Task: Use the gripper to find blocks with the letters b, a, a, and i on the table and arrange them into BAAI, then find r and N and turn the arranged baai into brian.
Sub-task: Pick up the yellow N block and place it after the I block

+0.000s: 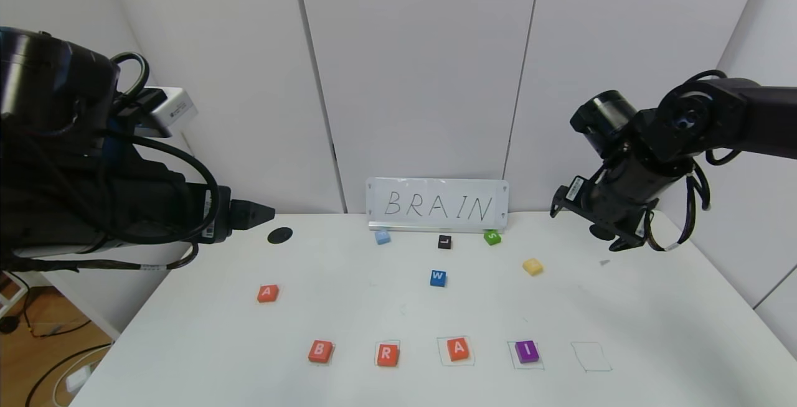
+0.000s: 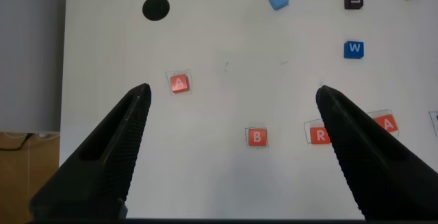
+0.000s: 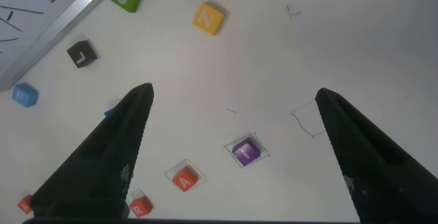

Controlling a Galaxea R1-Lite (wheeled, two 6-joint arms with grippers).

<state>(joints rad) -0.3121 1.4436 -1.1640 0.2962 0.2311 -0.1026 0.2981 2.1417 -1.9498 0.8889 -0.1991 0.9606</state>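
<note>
Along the front of the table, four blocks sit in pen-drawn squares: orange-red B, R, A and purple I. A second orange-red A lies apart at the left. The yellow N rests farther back on the right. My left gripper hangs open high over the table's back left, angled toward B and the spare A. My right gripper is raised at the back right, open and empty, looking down on N and I.
An empty drawn square lies right of the I. A blue W, black L, green S and light-blue block sit before a whiteboard sign reading BRAIN. A black hole is at the back left.
</note>
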